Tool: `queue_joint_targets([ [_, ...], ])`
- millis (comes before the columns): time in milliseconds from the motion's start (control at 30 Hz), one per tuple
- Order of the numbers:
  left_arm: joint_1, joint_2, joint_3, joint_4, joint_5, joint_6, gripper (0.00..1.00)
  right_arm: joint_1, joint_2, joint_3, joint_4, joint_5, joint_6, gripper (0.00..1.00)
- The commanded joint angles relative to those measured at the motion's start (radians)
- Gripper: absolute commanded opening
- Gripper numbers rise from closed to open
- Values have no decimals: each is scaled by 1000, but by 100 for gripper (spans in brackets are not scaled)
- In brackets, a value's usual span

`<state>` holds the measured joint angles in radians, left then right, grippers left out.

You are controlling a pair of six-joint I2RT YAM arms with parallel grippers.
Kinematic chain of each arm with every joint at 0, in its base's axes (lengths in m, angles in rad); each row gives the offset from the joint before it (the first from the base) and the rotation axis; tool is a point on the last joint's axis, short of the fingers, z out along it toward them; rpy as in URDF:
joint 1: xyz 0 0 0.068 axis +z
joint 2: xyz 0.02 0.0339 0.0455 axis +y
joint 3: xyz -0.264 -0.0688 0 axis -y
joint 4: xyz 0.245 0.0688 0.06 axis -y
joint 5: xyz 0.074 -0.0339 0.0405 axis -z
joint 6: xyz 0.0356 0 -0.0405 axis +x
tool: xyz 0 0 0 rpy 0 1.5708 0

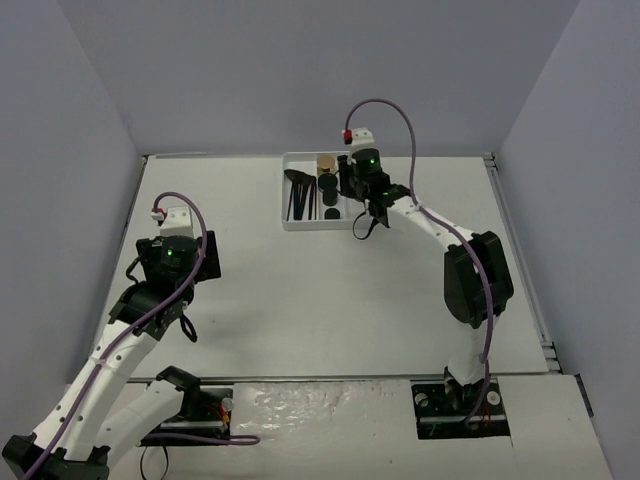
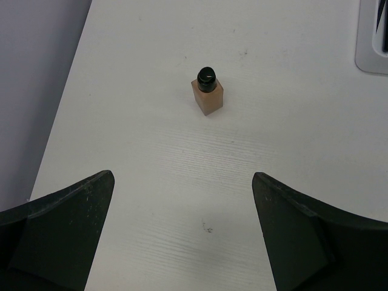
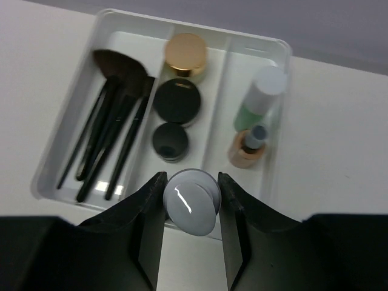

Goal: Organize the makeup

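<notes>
Your right gripper (image 3: 192,182) is clamped on a white-capped bottle (image 3: 191,209) above the near rim of the tray (image 3: 68,121), near the compacts (image 3: 176,102); your left gripper (image 2: 183,179) hangs wide open, with the tan bottle (image 2: 209,94) upright on the table (image 2: 273,121) beyond it.

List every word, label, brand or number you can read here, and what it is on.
None: no text is legible anywhere. The tan bottle, green bottle, gold-lidded jar, black compacts, white tray and the white round-topped item in the right end effector show no readable print.
</notes>
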<state>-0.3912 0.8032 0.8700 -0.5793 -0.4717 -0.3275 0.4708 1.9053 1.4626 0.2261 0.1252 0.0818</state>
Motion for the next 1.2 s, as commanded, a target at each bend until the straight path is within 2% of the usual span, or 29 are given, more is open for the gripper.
queue_joint_targets([
  [0,5,-1,31,38,-9,-13,97,-57,-37,-41,97,51,33,0],
  [267,5,-1,29,38,-16,-13,97,-107,41,-53,174,32,43,0],
  [900,5,2,26,41,-21,-8,97,-109,166,-85,289,2,66,0],
  [1167,5,-2,26,38,-28,-7,97,-110,204,-77,315,35,78,0],
])
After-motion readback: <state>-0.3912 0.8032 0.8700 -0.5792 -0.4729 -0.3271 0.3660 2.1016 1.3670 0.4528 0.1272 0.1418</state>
